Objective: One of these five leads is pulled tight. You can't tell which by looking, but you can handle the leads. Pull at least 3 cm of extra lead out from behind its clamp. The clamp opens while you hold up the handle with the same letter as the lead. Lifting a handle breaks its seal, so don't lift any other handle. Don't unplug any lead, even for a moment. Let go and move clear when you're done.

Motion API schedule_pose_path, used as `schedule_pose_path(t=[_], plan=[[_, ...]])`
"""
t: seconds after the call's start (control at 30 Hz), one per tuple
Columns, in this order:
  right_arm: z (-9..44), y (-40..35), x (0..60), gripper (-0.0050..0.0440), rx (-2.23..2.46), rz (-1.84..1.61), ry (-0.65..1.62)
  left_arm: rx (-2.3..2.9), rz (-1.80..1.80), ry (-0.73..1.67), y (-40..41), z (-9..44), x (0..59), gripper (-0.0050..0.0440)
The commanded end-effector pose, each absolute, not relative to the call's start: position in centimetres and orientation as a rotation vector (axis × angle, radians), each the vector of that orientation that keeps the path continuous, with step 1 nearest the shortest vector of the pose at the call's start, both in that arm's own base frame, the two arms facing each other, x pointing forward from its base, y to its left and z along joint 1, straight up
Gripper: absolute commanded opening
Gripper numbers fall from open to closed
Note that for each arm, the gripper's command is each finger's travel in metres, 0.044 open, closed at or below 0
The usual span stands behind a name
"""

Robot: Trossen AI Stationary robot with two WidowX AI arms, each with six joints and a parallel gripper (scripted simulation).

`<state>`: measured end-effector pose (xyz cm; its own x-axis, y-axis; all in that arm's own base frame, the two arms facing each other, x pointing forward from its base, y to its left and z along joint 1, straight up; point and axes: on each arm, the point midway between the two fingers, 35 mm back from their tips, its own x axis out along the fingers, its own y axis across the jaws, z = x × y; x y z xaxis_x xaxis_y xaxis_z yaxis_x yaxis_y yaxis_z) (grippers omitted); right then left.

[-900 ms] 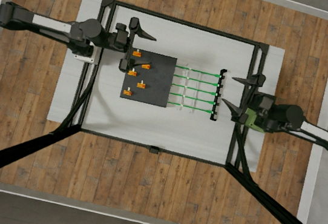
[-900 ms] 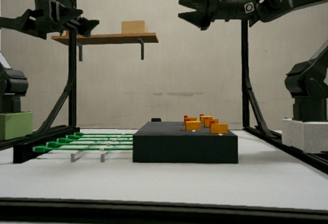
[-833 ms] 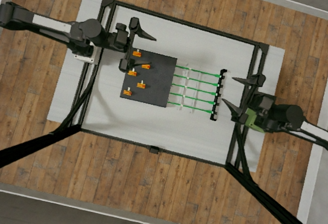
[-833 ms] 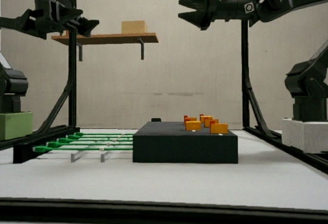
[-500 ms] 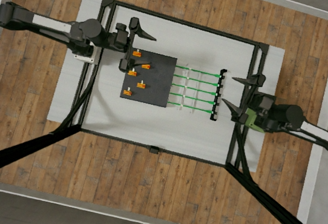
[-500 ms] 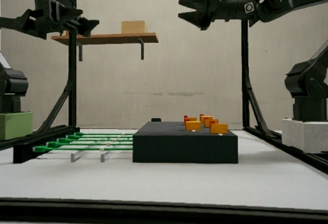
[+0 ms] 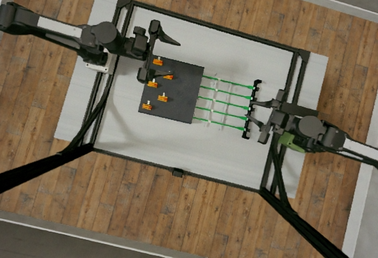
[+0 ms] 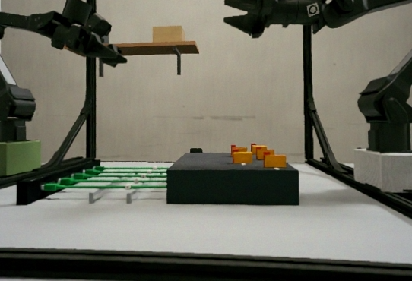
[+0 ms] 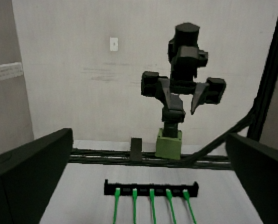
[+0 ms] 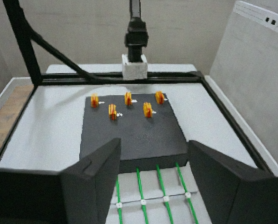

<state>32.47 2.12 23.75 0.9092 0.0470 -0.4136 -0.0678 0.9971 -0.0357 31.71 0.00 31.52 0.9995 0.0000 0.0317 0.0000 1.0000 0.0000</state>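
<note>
Five green leads run from a black block to a black plug strip. Small white markers sit on the leads over two low grey bars. Several orange handles stand on the block's top. My left gripper is open and empty, high above the handle end of the block. My right gripper is open and empty, in the air above the plug strip. The right wrist view shows the handles and leads between its fingers. The left wrist view shows the leads.
A black frame rings the white mat, with upright posts near each arm base. A wooden shelf with a tan box hangs on the back wall. The right arm's green base stands behind the plug strip.
</note>
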Motion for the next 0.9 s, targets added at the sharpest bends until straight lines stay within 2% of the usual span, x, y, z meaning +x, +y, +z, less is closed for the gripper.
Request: schedule_pose_path(t=[0.0, 0.13, 0.2, 0.23, 0.7, 0.77, 0.8, 0.87], plan=[[21.2, 3.4, 33.7, 0.0209, -0.083, 0.083, 0.674, 0.0, 0.0, -0.05, 0.0, 32.3, 31.6, 0.044], [17.2, 4.6, 34.4, 0.0209, -0.111, 0.112, 0.923, 0.0, 0.0, -0.05, 0.0, 32.3, 31.6, 0.044], [17.2, 4.6, 34.4, 0.0209, -0.111, 0.112, 0.923, 0.0, 0.0, -0.05, 0.0, 32.3, 31.6, 0.044], [17.4, 4.4, 33.7, 0.0209, -0.104, 0.114, 0.845, 0.0, 0.0, -0.05, 0.0, 32.3, 31.6, 0.044], [3.4, 8.8, 36.8, 0.0209, -0.184, 0.184, 1.563, 0.0, 0.0, -0.05, 0.0, 32.3, 31.6, 0.044], [3.4, 8.8, 36.8, 0.0209, -0.184, 0.184, 1.563, 0.0, 0.0, -0.05, 0.0, 32.3, 31.6, 0.044], [-1.3, 10.3, 37.8, 0.0209, -0.184, 0.184, 1.563, 0.0, 0.0, -0.05, 0.0, 32.3, 31.6, 0.044], [-1.8, 10.5, 38.0, 0.0209, -0.184, 0.184, 1.563, 0.0, 0.0, -0.05, 0.0, 32.3, 31.6, 0.044]])
